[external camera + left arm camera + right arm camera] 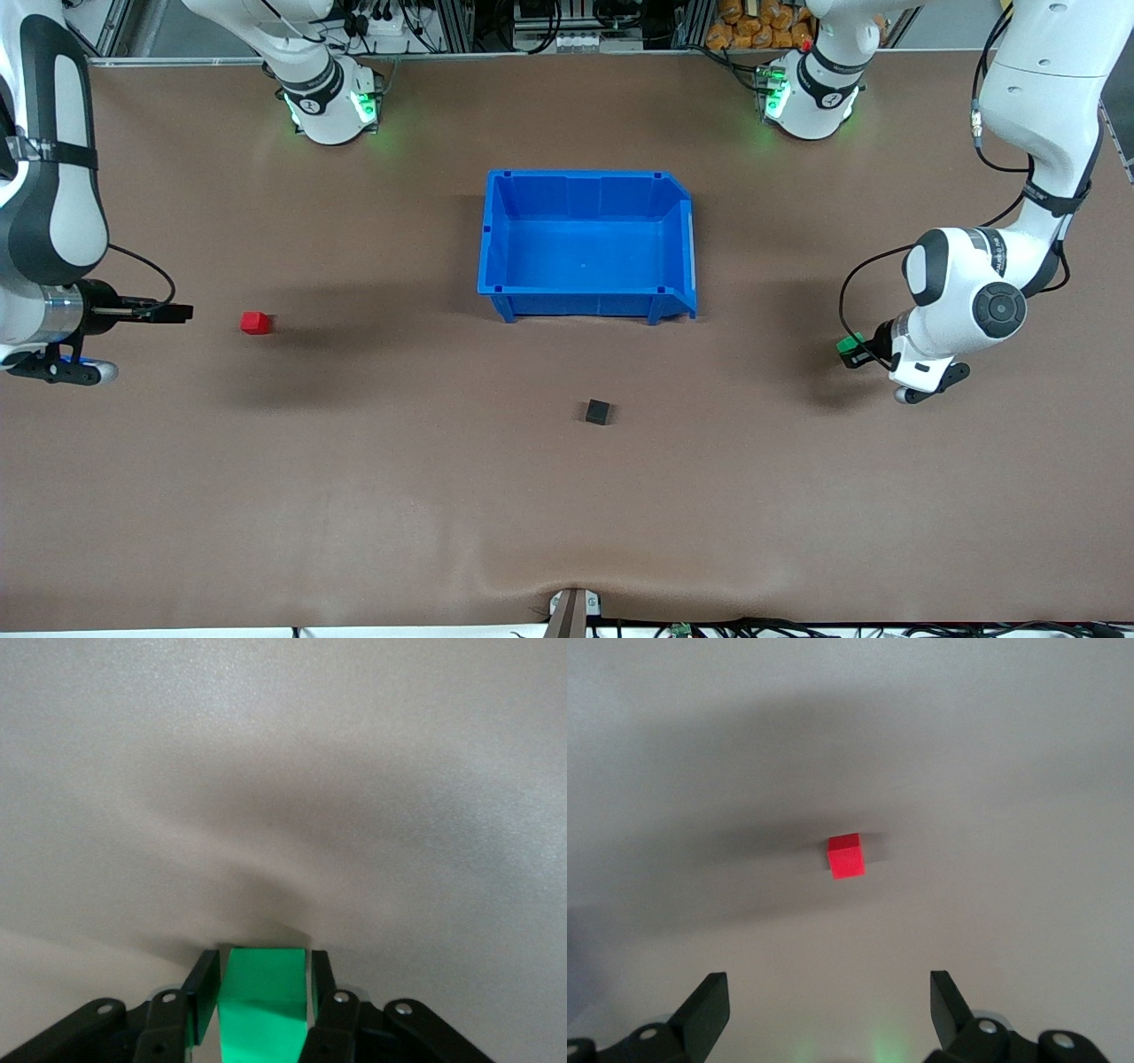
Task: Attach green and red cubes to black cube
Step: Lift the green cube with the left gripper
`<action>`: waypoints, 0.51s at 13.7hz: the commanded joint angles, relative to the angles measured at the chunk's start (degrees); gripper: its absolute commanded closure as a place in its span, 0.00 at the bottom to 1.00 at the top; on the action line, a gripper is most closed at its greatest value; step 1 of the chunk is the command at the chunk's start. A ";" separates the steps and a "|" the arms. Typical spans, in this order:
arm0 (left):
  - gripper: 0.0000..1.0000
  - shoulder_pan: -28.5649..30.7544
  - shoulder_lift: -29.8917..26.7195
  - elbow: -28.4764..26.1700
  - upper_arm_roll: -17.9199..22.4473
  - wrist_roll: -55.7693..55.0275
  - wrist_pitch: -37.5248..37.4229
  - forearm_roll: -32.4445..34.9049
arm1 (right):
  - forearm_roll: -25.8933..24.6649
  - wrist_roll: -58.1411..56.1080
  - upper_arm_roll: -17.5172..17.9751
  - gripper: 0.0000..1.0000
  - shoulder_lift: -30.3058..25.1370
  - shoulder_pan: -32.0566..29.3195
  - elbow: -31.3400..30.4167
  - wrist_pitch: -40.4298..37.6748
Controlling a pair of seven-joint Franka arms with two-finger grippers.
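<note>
You are at the pick-up step: 1 of the 2 coloured cubes is in hand, the other is not yet grasped, and nothing is joined to the black cube [598,411].

Your left gripper [852,349] has its fingers closed on the green cube [851,344], low over the tabletop [354,496] at the left arm's end. The left wrist view shows the green cube [264,992] seated squarely between the 2 fingers [203,992], so the grip looks sound.

Your right gripper [173,312] hangs over the right arm's end of the tabletop, fingers spread wide and holding nothing. The red cube [255,322] sits on the tabletop just beside its fingertips in the front view; in the right wrist view the red cube [845,856] lies ahead of the open fingers [707,1010], roughly centred between them but apart from them.

The black cube rests alone on the tabletop, nearer the front camera than the blue bin [586,182], roughly midway between the 2 arms and well apart from both coloured cubes.

Next, you likely need to bring the right gripper down and forward until the red cube sits between its fingers, then close. The cube looks slightly turned relative to the fingers, so check the wrist angle before closing. After that, carry both cubes inward toward the black cube, and line each face up flush before pressing it on.
</note>
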 commanded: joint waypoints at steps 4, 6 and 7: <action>0.53 0.68 0.43 0.56 -0.12 -0.02 0.30 1.08 | 1.06 0.67 0.42 0.00 0.95 -0.32 -0.23 1.60; 0.54 0.68 0.43 0.48 -0.12 -0.02 0.30 1.16 | 1.15 0.67 0.42 0.00 1.47 -0.32 -0.23 1.69; 0.54 0.60 0.43 0.48 -0.12 -0.02 0.30 1.16 | 1.33 0.67 0.51 0.00 1.83 -0.49 -0.23 1.77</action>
